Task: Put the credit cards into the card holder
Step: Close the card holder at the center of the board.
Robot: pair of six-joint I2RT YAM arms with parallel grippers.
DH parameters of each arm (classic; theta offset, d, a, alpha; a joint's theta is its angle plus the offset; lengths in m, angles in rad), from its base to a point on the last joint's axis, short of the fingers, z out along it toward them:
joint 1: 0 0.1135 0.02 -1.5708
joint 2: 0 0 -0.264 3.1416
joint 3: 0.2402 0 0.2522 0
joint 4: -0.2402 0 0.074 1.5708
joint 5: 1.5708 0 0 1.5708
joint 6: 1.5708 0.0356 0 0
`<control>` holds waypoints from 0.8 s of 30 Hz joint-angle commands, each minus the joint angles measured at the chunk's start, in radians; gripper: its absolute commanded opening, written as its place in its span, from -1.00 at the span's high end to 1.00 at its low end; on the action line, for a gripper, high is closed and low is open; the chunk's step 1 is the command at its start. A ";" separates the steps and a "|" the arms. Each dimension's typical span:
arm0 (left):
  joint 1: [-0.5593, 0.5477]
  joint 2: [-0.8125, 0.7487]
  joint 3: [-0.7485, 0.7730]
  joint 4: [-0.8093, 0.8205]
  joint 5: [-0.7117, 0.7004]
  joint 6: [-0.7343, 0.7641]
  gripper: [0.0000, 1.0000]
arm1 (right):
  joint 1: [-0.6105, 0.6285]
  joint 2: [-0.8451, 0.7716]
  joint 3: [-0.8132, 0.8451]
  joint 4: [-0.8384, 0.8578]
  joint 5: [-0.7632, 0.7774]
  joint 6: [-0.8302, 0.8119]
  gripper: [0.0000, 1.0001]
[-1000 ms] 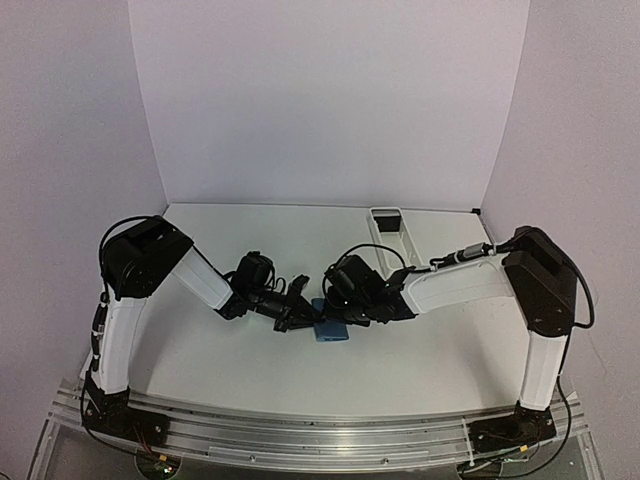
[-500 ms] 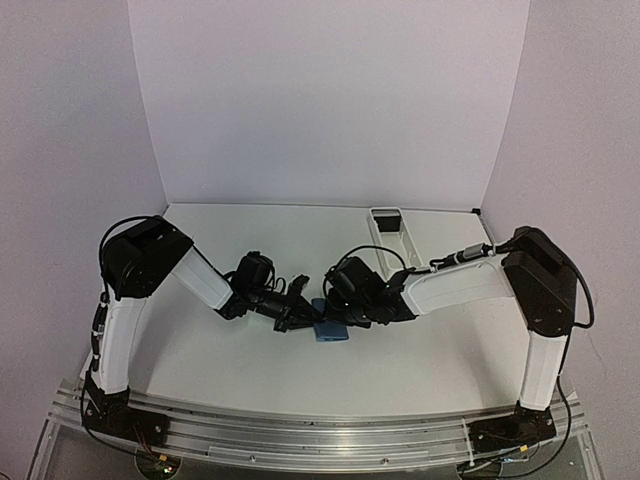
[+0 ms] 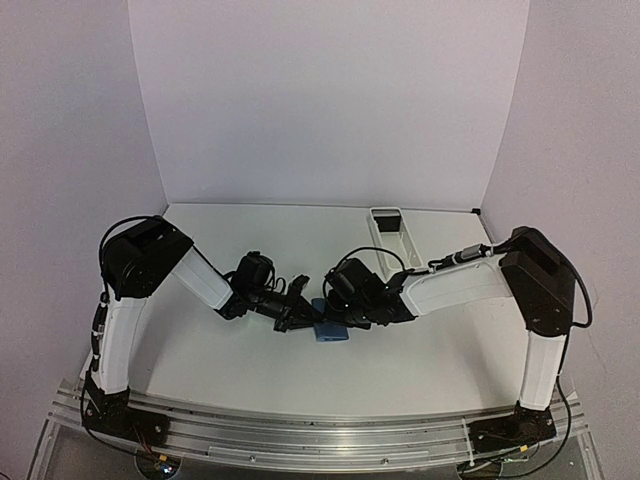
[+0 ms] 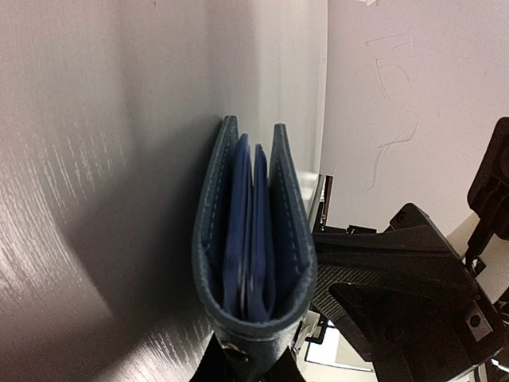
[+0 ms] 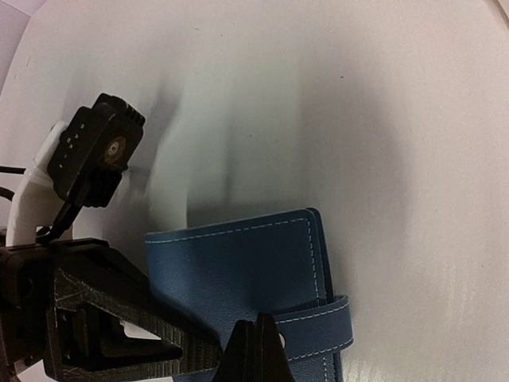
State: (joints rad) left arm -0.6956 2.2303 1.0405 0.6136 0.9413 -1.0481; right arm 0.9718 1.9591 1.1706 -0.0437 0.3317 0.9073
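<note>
The blue card holder (image 3: 331, 334) lies on the table between both arms. In the left wrist view I look at the card holder (image 4: 250, 239) edge-on. It is nearly closed, with lighter blue leaves inside, and my left gripper (image 4: 246, 368) is shut on its spine. In the right wrist view the snap tab (image 5: 318, 330) is folded over the cover of the card holder (image 5: 238, 270). My right gripper (image 5: 258, 346) is shut, its tips resting on that tab. In the top view the left gripper (image 3: 300, 320) and right gripper (image 3: 346, 320) nearly meet. The credit cards are hidden.
A long white tray (image 3: 391, 236) stands at the back right of the table. White walls close the table off at the back and both sides. The right gripper's black body (image 4: 398, 278) sits close beside the card holder.
</note>
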 commanded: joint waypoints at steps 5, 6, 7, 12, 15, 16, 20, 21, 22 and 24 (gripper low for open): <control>-0.013 0.121 -0.055 -0.212 -0.081 0.000 1.00 | 0.001 0.025 0.020 0.008 -0.022 0.015 1.00; -0.013 0.123 -0.053 -0.213 -0.082 0.000 1.00 | 0.002 0.029 0.025 0.008 -0.024 0.013 1.00; -0.013 0.123 -0.052 -0.215 -0.081 0.000 1.00 | 0.001 0.032 0.028 0.008 -0.029 0.013 1.00; -0.014 0.126 -0.048 -0.216 -0.080 0.002 1.00 | 0.008 0.034 0.020 0.010 -0.034 0.036 1.00; -0.014 0.127 -0.047 -0.218 -0.080 0.002 1.00 | 0.008 0.024 0.005 0.009 -0.029 0.042 1.00; -0.013 0.127 -0.048 -0.219 -0.081 0.002 1.00 | 0.008 0.022 0.001 0.008 -0.028 0.042 1.00; -0.013 0.129 -0.047 -0.219 -0.080 0.002 1.00 | 0.010 0.020 -0.014 0.008 -0.033 0.054 1.00; -0.013 0.129 -0.045 -0.220 -0.080 0.002 1.00 | 0.009 0.020 -0.023 0.008 -0.033 0.063 1.00; -0.013 0.129 -0.045 -0.222 -0.079 0.002 1.00 | 0.011 0.019 -0.033 0.009 -0.033 0.071 1.00; -0.013 0.128 -0.045 -0.224 -0.077 0.002 1.00 | 0.014 0.016 -0.051 0.011 -0.031 0.087 1.00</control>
State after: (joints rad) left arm -0.6956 2.2330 1.0462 0.6109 0.9447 -1.0485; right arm 0.9714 1.9709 1.1618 -0.0101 0.3264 0.9527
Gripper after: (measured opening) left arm 0.058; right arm 0.003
